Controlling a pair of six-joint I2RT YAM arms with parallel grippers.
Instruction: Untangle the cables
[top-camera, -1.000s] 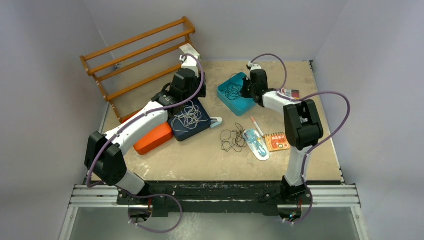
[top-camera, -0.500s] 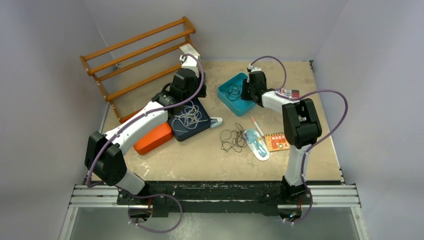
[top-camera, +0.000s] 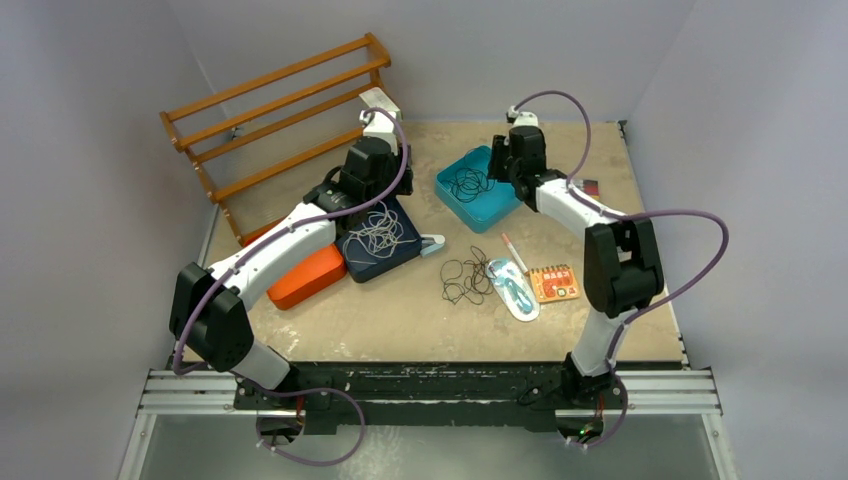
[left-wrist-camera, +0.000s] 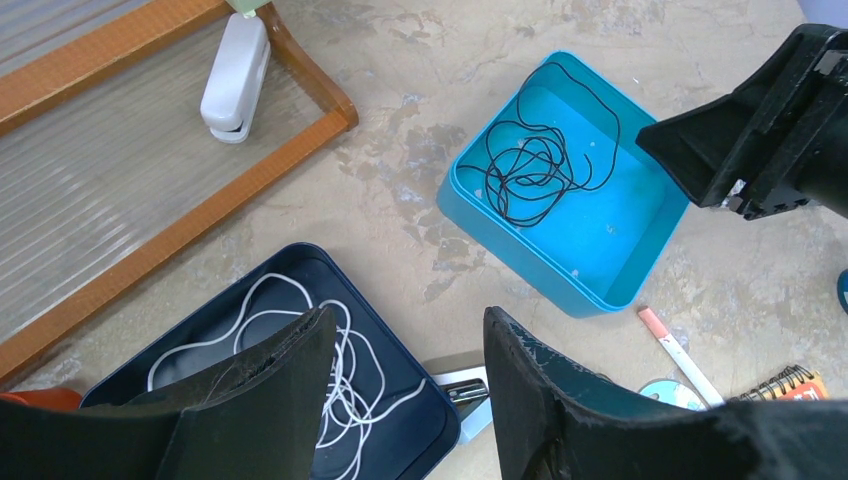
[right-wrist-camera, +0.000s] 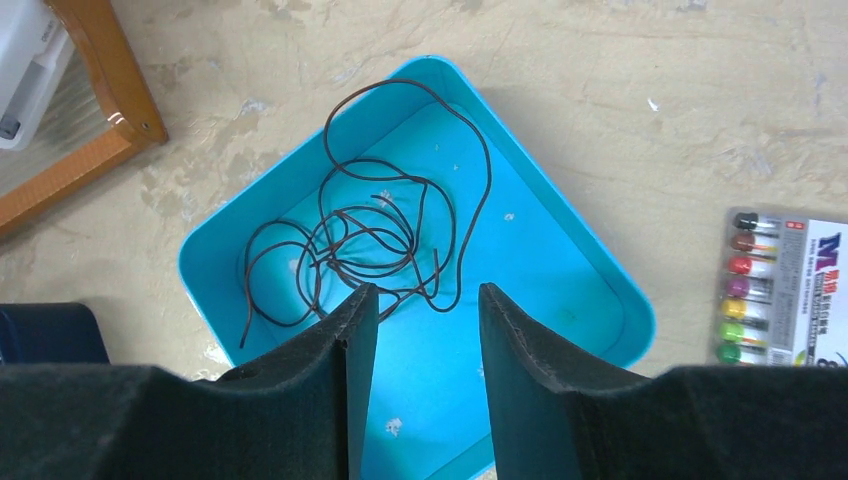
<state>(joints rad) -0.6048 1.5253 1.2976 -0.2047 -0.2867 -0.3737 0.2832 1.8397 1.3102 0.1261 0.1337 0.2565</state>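
Your right end effector (right-wrist-camera: 423, 300) has drawn back toward 12 o'clock and released; the wiry dark brown cable (right-wrist-camera: 372, 238) loops in the glossy teal tray (right-wrist-camera: 560, 270). Your left end effector (left-wrist-camera: 405, 330), released, partly hides the white cable (top-camera: 378, 232) in the navy tray (left-wrist-camera: 392, 342). The black cable (top-camera: 465, 278) tangles on the mottled tabletop (top-camera: 400, 320) at the teal tray's 6 o'clock.

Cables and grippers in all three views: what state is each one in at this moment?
Dark brown cable: loosely coiled, lying alone in the teal tray.
White cable: loose loops, lying alone in the navy tray.
Black cable: loose loops on the bare table, in no tray.
Left gripper: open, empty, above the navy tray.
Right gripper: open, empty, above the teal tray.
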